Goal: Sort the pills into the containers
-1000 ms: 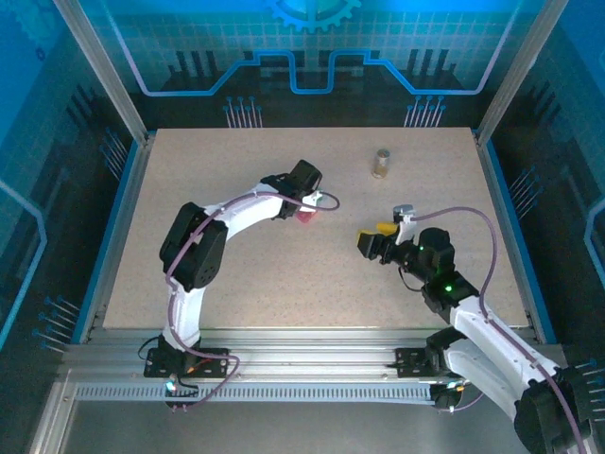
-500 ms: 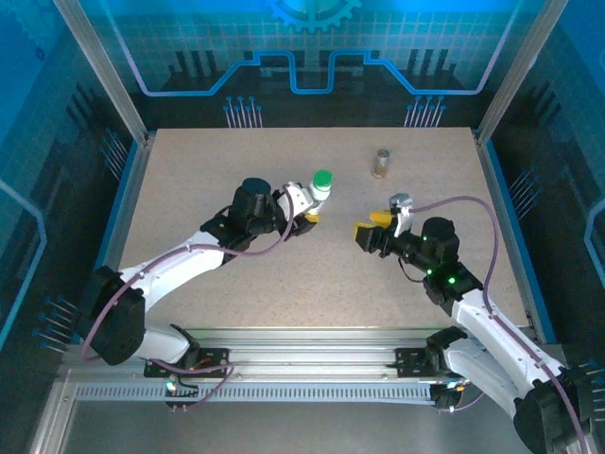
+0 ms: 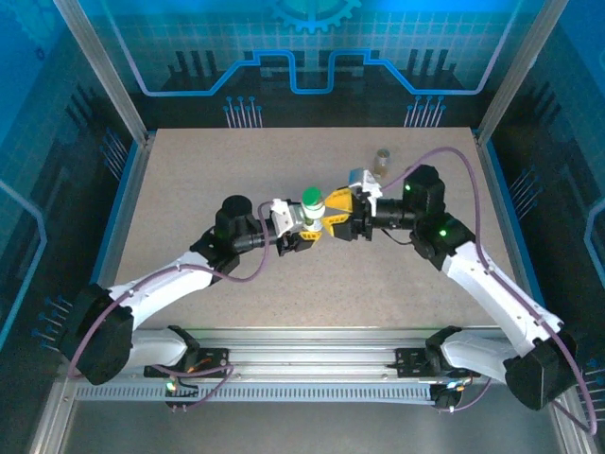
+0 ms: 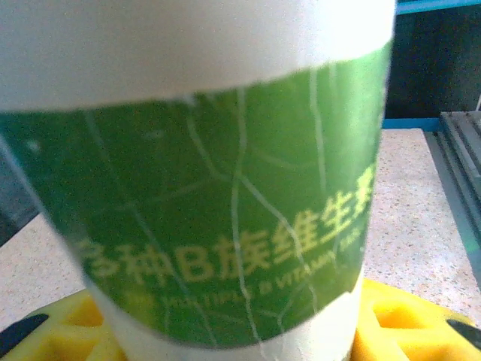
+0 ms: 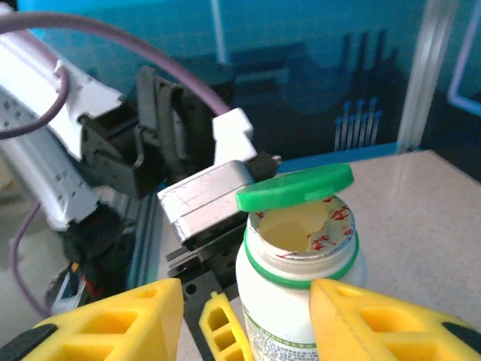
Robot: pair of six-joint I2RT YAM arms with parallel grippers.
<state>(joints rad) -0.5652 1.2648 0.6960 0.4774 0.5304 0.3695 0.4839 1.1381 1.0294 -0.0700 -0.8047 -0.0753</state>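
Grip on the white bottle (image 3: 313,210) at the middle of the surface (image 3: 208,170), green cap (image 5: 294,188) tilted up.

The white bottle stands upright with its cap angled above the open mouth. The right wrist view shows a torn foil seal (image 5: 331,226) around the rim, and a green label (image 4: 225,226) with yellow lettering wraps the body. The left gripper (image 3: 308,225), extended from 8 o'clock, has its jaws clamped on the lower body. The right gripper (image 3: 331,216), in from 3 o'clock, has its yellow jaws parted; the one on the left of the right wrist view is still short of the bottle, and I cannot tell whether the one on the right touches it. Toward 1 o'clock, beyond the right wrist, an amber bottle (image 3: 382,163) stands near the far edge of the surface.
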